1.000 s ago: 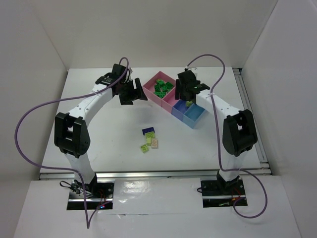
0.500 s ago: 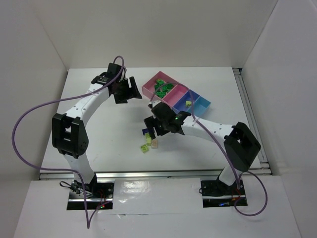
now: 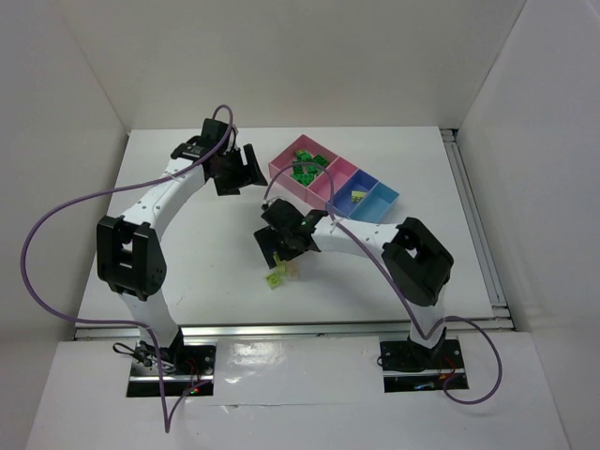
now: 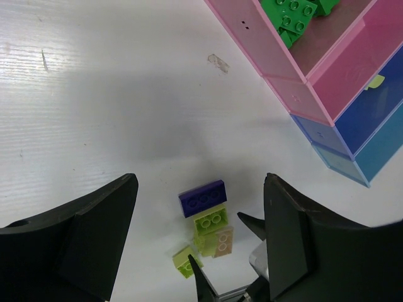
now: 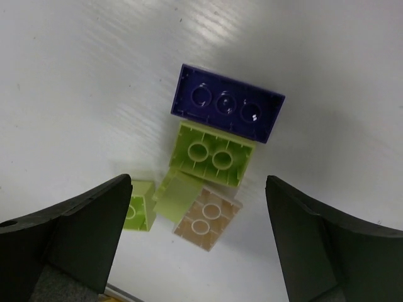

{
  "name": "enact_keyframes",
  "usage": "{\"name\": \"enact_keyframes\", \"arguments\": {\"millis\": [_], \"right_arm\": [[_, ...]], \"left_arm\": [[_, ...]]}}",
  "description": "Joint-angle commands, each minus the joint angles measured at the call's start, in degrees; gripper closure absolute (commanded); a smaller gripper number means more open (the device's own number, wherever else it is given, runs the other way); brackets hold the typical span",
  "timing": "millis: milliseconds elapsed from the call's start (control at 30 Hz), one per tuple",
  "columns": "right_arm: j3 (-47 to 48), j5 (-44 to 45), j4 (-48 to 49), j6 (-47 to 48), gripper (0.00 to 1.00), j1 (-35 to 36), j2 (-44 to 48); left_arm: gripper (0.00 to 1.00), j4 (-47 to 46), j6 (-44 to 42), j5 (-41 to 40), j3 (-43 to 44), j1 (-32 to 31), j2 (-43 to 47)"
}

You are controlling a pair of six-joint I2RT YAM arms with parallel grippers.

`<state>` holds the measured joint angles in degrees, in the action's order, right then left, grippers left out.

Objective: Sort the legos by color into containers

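Near the middle of the tabletop (image 3: pixel 206 262), five loose legos lie in a tight cluster. They are a dark purple brick (image 5: pixel 227 104), a larger yellow-green brick (image 5: pixel 211 156) touching its long side, a beige brick (image 5: pixel 208 221), a small yellow-green brick (image 5: pixel 138 211), and a tilted yellow-green piece (image 5: pixel 178 195) overlapping the beige one's corner.

Right tool (image 5: pixel 198 182) hangs directly over this cluster, its fingers spread wide to either side and gripping nothing. Left tool (image 4: pixel 201 179) is likewise wide and empty, poised above the tabletop just beside the containers (image 4: pixel 296 100).

Dark green bricks (image 4: pixel 289 12) lie in the larger pink bin (image 4: pixel 249 38). A lone yellow-green brick (image 3: pixel 357 195) lies among the middle bins; the darker blue compartment holds it.
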<state>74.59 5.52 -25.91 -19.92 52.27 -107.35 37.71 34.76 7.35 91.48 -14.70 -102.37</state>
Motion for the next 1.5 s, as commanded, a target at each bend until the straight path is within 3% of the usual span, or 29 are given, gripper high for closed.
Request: {"name": "enact_keyframes", "arguments": {"millis": [0,100,267,567,767,1133,1400,1467], "right_arm": [[4.3,3.3,-2.6,-1.8,0.06,0.3,-2.2],[5.7,5.5,-3.6,-3.4,0.09,0.3,-3.0],[8.4,7.2,-4.8,-5.4,0.26,0.3,-6.2],[8.4,7.2,-6.0,-5.9,0.34,0.3,-8.5],[8.9,12.8,-6.0,-5.9,0.50,-0.4,-3.8],[9.3,21.4,-6.8,-4.8,0.50,-16.4,7.9],[13.3,21.4,-4.7,-4.9,0.50,-26.5,4.3],[16.4,19.7,-4.7,-3.7,0.28,-27.2,1.6]], "left_arm": [[0.16,0.0,-0.3,0.3,-0.5,0.4,2.8],[0.16,0.0,-0.3,0.3,-0.5,0.4,2.8],[0.16,0.0,-0.3,0.3,-0.5,0.4,2.8],[0.17,0.0,-0.3,0.3,-1.6,0.9,2.8],[0.17,0.0,-0.3,0.3,-1.6,0.9,2.8],[0.17,0.0,-0.8,0.3,-1.6,1.4,2.8],[0.17,0.0,-0.8,0.8,-2.1,1.4,2.8],[0.17,0.0,-0.8,0.8,-2.1,1.4,2.8]]}}
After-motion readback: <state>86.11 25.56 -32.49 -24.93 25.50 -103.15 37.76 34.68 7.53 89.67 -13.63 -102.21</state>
